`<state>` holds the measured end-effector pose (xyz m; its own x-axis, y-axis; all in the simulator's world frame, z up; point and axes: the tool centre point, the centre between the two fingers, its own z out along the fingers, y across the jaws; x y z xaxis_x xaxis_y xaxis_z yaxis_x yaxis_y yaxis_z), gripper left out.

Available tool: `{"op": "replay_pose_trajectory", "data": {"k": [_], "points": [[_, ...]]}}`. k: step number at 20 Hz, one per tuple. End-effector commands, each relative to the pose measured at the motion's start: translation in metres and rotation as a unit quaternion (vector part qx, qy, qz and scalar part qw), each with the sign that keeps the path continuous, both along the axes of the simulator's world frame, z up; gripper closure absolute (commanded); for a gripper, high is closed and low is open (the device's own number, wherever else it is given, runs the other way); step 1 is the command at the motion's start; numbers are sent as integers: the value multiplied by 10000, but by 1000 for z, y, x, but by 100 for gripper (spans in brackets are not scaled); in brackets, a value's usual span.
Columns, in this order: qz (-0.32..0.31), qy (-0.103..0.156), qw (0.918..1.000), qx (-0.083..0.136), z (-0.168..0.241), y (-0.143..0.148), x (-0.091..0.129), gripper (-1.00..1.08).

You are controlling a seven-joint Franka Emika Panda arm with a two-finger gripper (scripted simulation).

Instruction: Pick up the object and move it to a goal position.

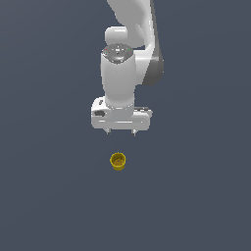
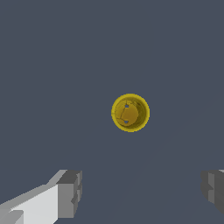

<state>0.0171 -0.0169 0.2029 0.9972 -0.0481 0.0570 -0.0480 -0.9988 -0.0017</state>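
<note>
A white Panda gripper (image 1: 121, 131) hangs above a plain dark grey surface (image 1: 44, 196), its two short fingertips spread wide and holding nothing, while the small yellow cup (image 1: 117, 161) it is meant to collect stands upright on the surface, apart from the tool. In the exterior view the cup sits a little below the gripper in the picture, roughly in line with the gap between the fingers. The wrist view shows the cup (image 2: 130, 113) from straight overhead, its round rim and brownish inside plain to see, with the grey finger pads (image 2: 70, 193) at either side of the frame and the cup not yet between them. The step in hand appears to be the approach before the grasp. To do it well, the arm would likely need to carry the gripper over until the cup lies midway between the pads, keep the fingers wide on the descent so neither tip clips the rim, and close only once the pads are beside the cup's wall. The cup tapers and is far smaller than the gripper, so an off-centre squeeze could tip it or push it aside. No goal marker shows in either view.
</note>
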Motion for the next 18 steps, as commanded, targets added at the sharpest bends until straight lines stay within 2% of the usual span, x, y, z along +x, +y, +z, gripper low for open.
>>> {"op": "replay_pose_trajectory", "data": {"k": [1, 4, 10, 18], "points": [[0, 0, 10000, 0, 0, 0, 0, -92], [67, -12, 10000, 3, 1, 7, 1, -92], [422, -75, 9991, 12, 8, 39, 1, -92], [292, -60, 9996, 24, 4, 37, 3, -92]]}}
